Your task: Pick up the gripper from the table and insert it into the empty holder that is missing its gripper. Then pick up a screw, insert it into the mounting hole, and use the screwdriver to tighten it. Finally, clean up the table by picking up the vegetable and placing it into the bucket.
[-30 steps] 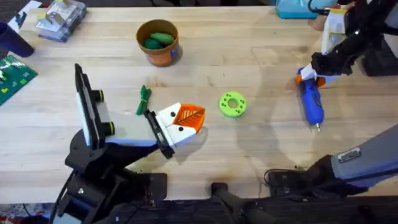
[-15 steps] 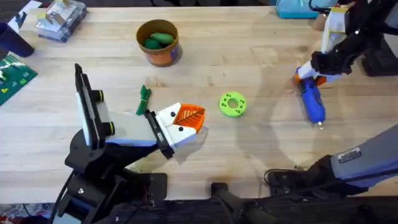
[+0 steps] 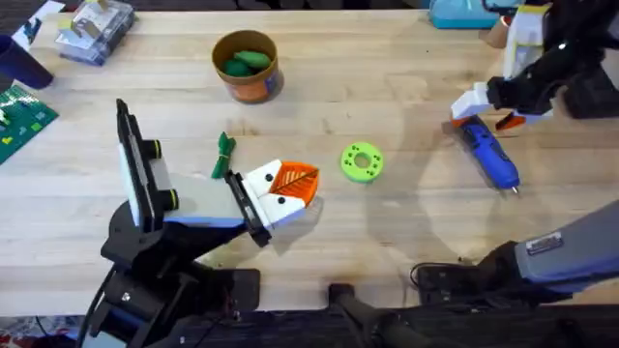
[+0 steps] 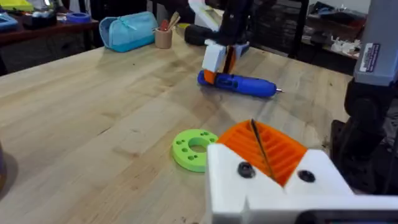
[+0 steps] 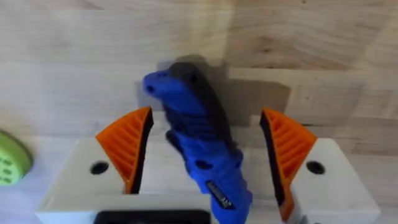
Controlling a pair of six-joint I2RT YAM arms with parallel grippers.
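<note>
Screwdriver step in hand, judging by layout; orange gripper (image 3: 295, 181) already seated in the holder (image 3: 266, 198) at end of the white arm, so insertion looks done; screw status in the mounting hole too small to tell; lying flat on the table (image 3: 387, 77) toward the right side: blue screwdriver (image 3: 488, 155), orange collar end under the right gripper (image 3: 498, 104), metal bit pointing toward the near edge and away from the pincer; in right wrist view, screwdriver (image 5: 199, 152) sitting between the two orange pads (image 5: 127, 146), gap visible on both sides, no contact seen, so pincer spread wide and straddling the body, not yet clamped; straddle placement presumably to close across the barrel for a firm pick; tool slightly angled across the jaws, so possible twist on closing; left gripper (image 4: 273, 165) raised near table centre, one orange ribbed finger fitted on its white block, state cannot tell; green ring disc (image 3: 363, 162) just beside the holder, between it and the screwdriver; dark green vegetable (image 3: 223, 153) loose on the table beside the left arm, not yet binned; bucket (image 3: 247, 66) farther back, upright, plump green pieces inside; cleanup step still ahead.
</note>
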